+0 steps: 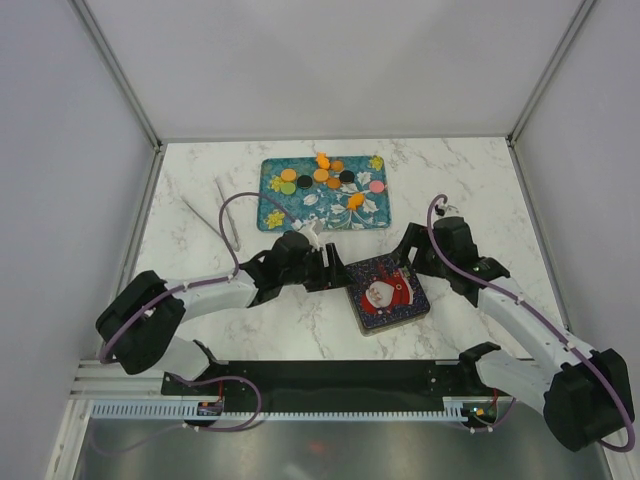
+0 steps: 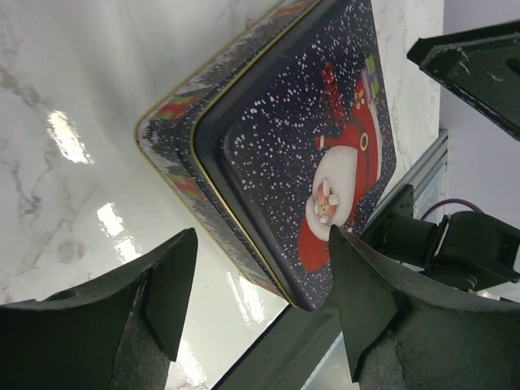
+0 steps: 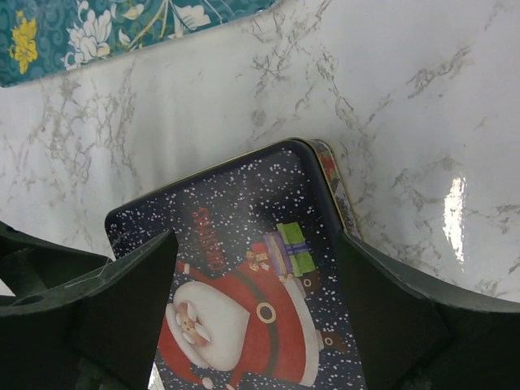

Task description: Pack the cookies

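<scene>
The cookies [image 1: 321, 176] lie on a teal floral tray [image 1: 275, 212] at the back of the table: small discs in orange, black, green and pink. A dark blue tin with a Santa lid [image 1: 388, 293] sits closed on the marble in front of the tray. My left gripper [image 1: 335, 272] is at the tin's left edge. In the left wrist view it [image 2: 260, 301] stands open, with the tin's [image 2: 292, 138] near corner between its fingers. My right gripper [image 1: 410, 262] hovers at the tin's far right corner. It [image 3: 256, 313] is open, above the lid [image 3: 244, 236].
Thin metal tongs [image 1: 215, 213] lie on the marble left of the tray. A black rail [image 1: 330, 375] runs along the near table edge between the arm bases. White walls enclose the table on three sides.
</scene>
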Motion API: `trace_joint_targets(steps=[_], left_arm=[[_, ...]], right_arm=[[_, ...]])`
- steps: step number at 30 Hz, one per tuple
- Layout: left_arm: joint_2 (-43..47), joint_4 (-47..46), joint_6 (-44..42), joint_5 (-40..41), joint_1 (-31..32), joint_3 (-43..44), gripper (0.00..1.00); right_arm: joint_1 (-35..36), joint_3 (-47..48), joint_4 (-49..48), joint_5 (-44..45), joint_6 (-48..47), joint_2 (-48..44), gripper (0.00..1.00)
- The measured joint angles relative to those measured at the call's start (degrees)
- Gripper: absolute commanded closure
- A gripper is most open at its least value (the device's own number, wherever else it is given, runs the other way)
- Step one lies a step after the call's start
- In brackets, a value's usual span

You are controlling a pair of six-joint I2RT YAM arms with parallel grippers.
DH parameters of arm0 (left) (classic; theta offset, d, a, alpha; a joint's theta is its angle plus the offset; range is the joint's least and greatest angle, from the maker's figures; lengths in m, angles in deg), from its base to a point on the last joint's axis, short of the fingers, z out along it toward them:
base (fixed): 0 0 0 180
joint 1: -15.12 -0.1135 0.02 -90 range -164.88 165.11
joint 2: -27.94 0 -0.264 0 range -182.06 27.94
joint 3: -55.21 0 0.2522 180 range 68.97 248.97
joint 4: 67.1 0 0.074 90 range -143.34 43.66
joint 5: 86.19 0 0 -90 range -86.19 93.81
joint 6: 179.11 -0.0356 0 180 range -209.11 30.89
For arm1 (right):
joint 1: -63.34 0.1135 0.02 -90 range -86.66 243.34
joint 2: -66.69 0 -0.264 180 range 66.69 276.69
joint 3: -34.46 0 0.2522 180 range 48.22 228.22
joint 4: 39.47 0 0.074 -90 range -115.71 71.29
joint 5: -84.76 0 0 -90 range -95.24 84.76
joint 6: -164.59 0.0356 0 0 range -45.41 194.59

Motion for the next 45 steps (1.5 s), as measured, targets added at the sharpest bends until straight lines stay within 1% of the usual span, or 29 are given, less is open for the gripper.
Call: trace_joint_targets(steps=[4,13,26,31,34,41,45], left_arm=[[-1.9,-3.9,2.0,-1.6,1.5,-1.1,0.29],[-3.2,-8.1,5.0,-2.8,4.4,-2.6,0.34],[-4.7,-10.0,6.4,-3.2,5.4,-2.8,0.39],[-4.9,-10.1,6.6,-3.3,5.4,-2.8,0.39],[-4.9,-9.8,6.9,-3.7,5.4,-2.8,0.43],[-5.0,-8.5,8.4,-6.0,5.4,-2.8,0.54],[-5.0,-8.0,10.3,-8.7,4.6,-2.8,0.59]], right_arm=[[-0.4,-0.7,-0.1,0.1,-1.3,0.9,0.12],[-0.9,-2.8,-1.9,-1.6,-3.4,4.9,0.12],[-1.6,-4.1,-4.9,-5.4,-4.2,6.1,0.15],[-2.0,-4.2,-5.2,-6.2,-4.3,6.1,0.16],[-2.2,-4.4,-6.0,-6.8,-4.3,6.1,0.20],[-2.6,-5.2,-7.9,-8.4,-4.3,5.9,0.23],[-2.8,-5.6,-8.5,-9.1,-4.3,5.5,0.24]])
